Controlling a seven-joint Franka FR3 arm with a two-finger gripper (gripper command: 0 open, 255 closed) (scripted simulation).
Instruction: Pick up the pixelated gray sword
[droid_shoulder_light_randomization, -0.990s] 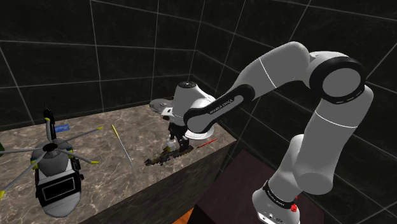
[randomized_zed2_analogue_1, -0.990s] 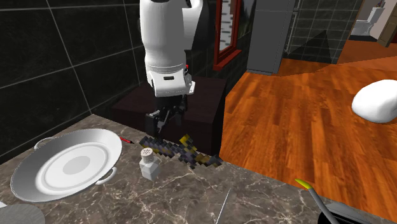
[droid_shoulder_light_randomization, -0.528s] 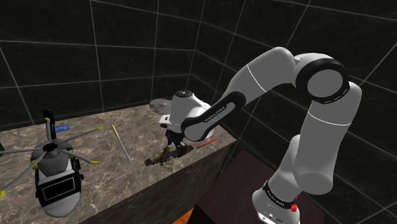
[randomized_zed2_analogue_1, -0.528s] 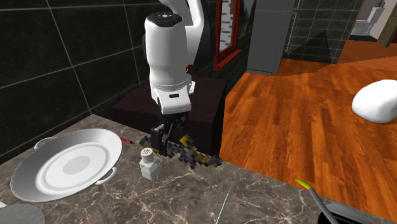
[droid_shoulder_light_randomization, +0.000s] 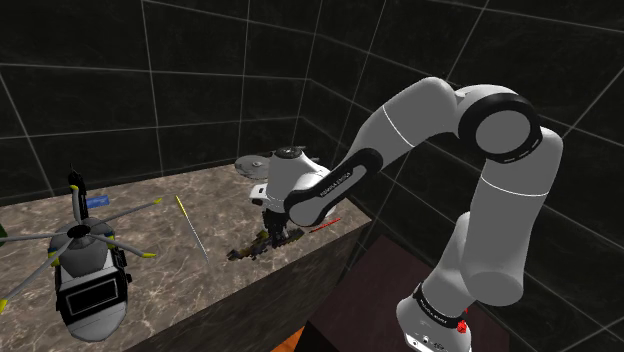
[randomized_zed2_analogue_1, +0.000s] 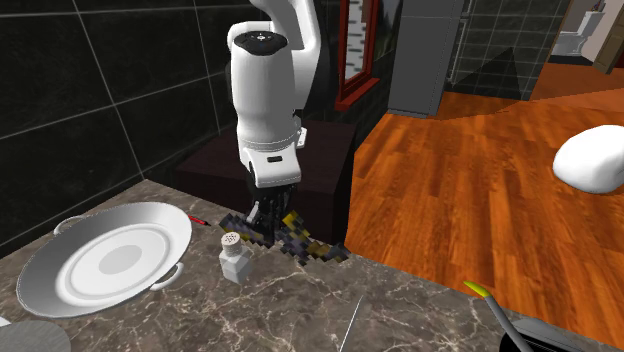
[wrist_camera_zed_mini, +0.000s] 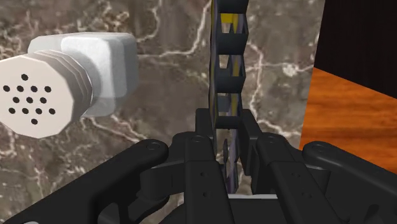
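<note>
The pixelated sword (droid_shoulder_light_randomization: 246, 250) is dark grey with yellow blocks and lies on the marble counter near its front edge. In the second exterior view the sword (randomized_zed2_analogue_1: 304, 245) runs from under the hand toward the counter's edge. My gripper (randomized_zed2_analogue_1: 268, 220) is down on it, pointing straight at the counter. In the wrist view the two black fingers (wrist_camera_zed_mini: 198, 167) clasp the sword (wrist_camera_zed_mini: 228, 70) between them, edge-on. The gripper (wrist_camera_zed_mini: 228, 168) is shut on it, and in the shoulder view the gripper (droid_shoulder_light_randomization: 271, 234) sits at the sword's end nearer the plate.
A white shaker (randomized_zed2_analogue_1: 233, 256) stands right beside the gripper, also close in the wrist view (wrist_camera_zed_mini: 71, 79). A white plate (randomized_zed2_analogue_1: 60, 270) lies beyond it. A small red object (droid_shoulder_light_randomization: 322, 227), a thin yellow-tipped rod (droid_shoulder_light_randomization: 191, 226) and a toy helicopter (droid_shoulder_light_randomization: 85, 255) share the counter (droid_shoulder_light_randomization: 160, 260).
The hand has come down onto the sword, and its fingers have gone from standing apart to shut on it. The sword has stayed on the counter.
</note>
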